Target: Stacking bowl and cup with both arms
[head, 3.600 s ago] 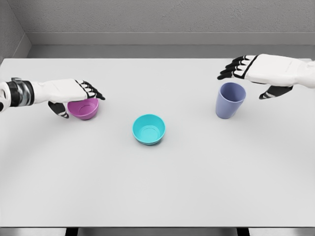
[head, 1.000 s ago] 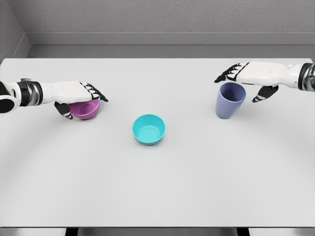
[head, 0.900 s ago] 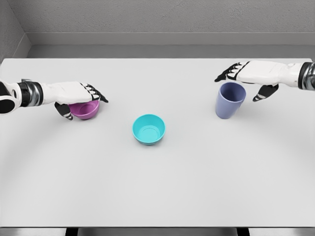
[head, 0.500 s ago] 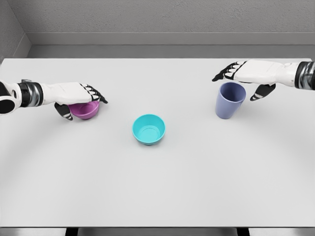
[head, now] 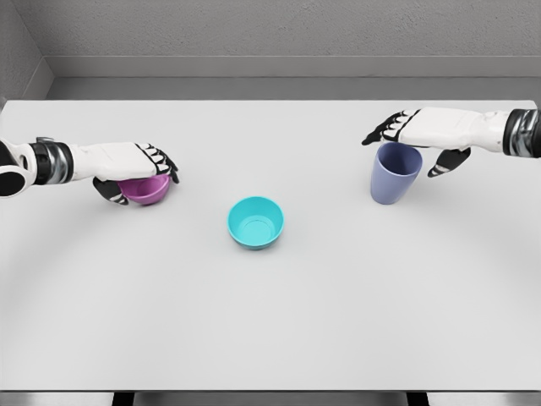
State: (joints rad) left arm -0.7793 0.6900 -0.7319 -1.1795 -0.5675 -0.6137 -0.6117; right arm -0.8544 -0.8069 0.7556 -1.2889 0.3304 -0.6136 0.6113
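Note:
A purple bowl [head: 149,190] sits at the table's left with my left hand [head: 139,178] on top of it. The fingers curl down over its right rim and the thumb presses its near left side. A teal bowl [head: 255,222] stands upright and alone in the middle. At the right a blue-violet cup [head: 394,176] stands upright. My right hand [head: 416,142] hovers just over its rim, fingers stretched leftward past the rim and thumb hanging beside the cup's right side, holding nothing.
All three objects rest on a white table [head: 270,321]. A grey wall runs along its far edge and another stands at the left corner.
My left hand's fingers have curled in slightly over the purple bowl. My right hand has drifted slightly left and lower, closer over the cup. The objects have not moved.

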